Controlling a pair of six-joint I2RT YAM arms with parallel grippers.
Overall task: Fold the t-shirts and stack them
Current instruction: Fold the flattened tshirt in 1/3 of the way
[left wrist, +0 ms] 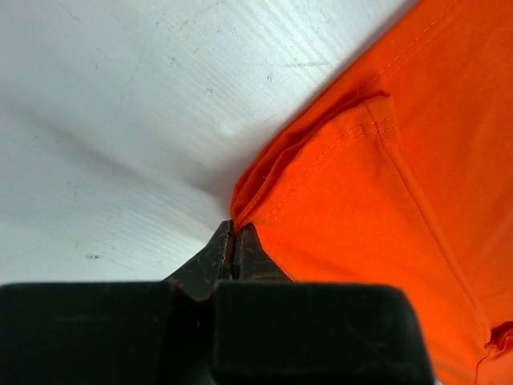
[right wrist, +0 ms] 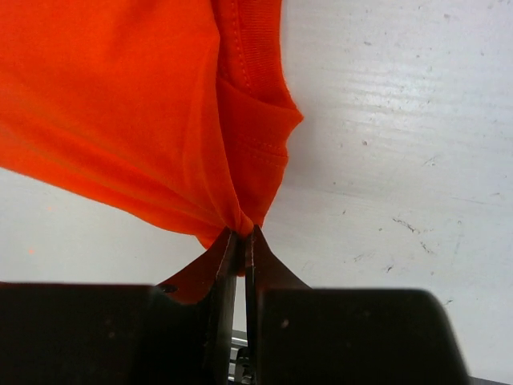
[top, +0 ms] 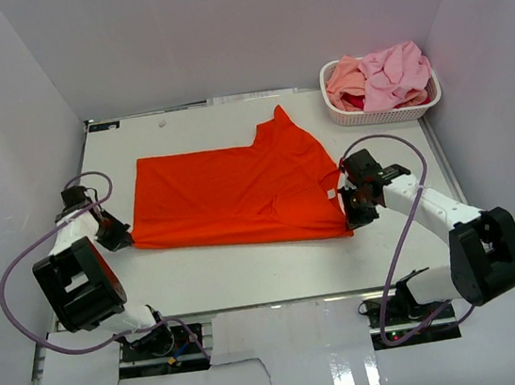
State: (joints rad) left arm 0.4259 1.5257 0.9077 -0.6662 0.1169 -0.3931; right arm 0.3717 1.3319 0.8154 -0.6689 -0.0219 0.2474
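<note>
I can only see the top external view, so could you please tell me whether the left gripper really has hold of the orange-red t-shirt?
Observer: Yes. In the left wrist view the left gripper is pinched shut on the very edge of the orange-red t-shirt, and creases run into its tips.
Operator: Thank you. Is that a single layer of cloth?
Observer: No. A layer with a stitched hem lies on top of another orange layer at that corner.
Operator: And the right side, please?
Observer: In the right wrist view the right gripper is shut on a bunched fold of the same shirt, and the cloth gathers to a point at its fingertips.
</note>
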